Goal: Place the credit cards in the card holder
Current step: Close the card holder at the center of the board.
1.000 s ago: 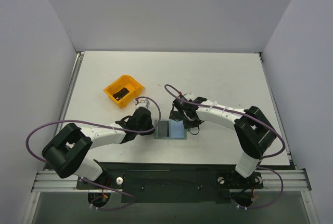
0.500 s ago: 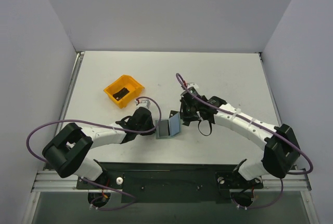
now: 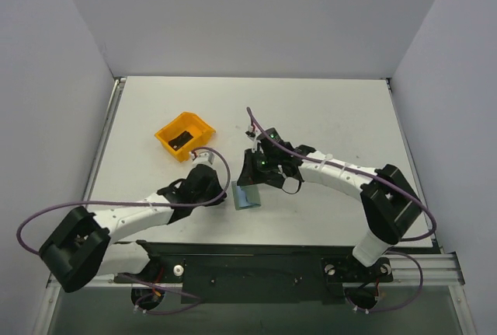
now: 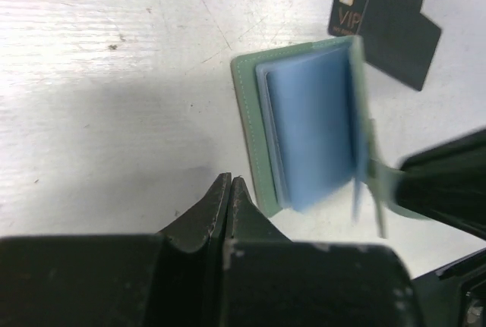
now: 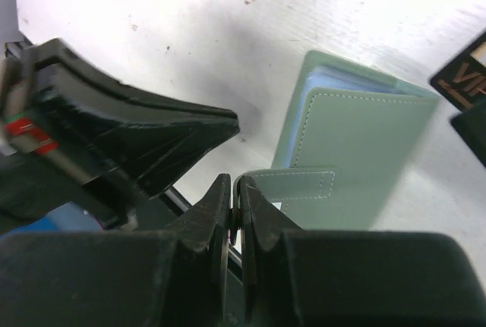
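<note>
Sage-green wallet [image 3: 248, 195] at the near middle of the surface [image 3: 334, 109], its cover stood half up over the blue lining; the right claw [image 5: 234, 183] pinches the snap tab [image 5: 304, 183], and the left claw [image 4: 229, 187], pressed together and empty, sits just beside the wallet's left edge. Two black cards [image 4: 383, 31] lie loose on the surface just beyond it. Swing the tab in an arc about the spine rather than pulling sideways, and pin the lower flap with your left claw, so the wallet likely won't slide.
</note>
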`<act>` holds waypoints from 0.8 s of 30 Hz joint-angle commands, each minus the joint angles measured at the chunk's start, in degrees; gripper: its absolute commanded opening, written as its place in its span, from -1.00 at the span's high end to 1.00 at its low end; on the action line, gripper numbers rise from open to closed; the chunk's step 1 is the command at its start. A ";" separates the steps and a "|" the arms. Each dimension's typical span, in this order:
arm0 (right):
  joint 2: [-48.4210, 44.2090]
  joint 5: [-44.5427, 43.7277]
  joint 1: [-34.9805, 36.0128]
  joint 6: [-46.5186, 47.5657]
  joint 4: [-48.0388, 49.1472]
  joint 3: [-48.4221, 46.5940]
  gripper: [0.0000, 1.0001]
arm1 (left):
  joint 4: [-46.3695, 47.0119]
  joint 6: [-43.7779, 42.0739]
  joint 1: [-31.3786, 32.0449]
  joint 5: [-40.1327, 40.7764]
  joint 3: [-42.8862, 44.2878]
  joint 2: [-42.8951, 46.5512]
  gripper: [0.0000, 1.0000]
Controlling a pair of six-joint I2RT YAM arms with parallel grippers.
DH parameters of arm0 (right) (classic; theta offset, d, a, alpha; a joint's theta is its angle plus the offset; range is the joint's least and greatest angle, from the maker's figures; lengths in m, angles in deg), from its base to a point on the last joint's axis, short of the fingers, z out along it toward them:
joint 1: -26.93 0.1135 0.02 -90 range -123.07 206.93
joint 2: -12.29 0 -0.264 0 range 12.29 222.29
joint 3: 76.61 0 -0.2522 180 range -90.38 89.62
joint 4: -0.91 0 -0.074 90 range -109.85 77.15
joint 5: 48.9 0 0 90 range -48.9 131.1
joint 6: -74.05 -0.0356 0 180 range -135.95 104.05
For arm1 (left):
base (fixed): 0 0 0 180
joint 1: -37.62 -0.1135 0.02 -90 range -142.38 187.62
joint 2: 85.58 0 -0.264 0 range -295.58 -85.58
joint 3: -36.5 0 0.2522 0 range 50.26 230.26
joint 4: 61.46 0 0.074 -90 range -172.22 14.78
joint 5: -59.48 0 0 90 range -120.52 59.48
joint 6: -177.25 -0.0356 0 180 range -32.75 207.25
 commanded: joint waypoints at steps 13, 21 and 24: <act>17.28 12.28 2.70 -5.47 12.59 -3.62 0.60 | -24.90 4.83 -0.48 14.90 3.83 23.96 1.00; 9.04 14.75 0.87 -3.54 12.33 -2.92 0.02 | -26.84 4.65 -0.75 17.28 6.47 24.49 1.00; 2.29 16.15 -1.07 -3.54 13.30 -0.20 -0.01 | -26.58 3.78 -0.83 17.63 7.79 23.62 1.00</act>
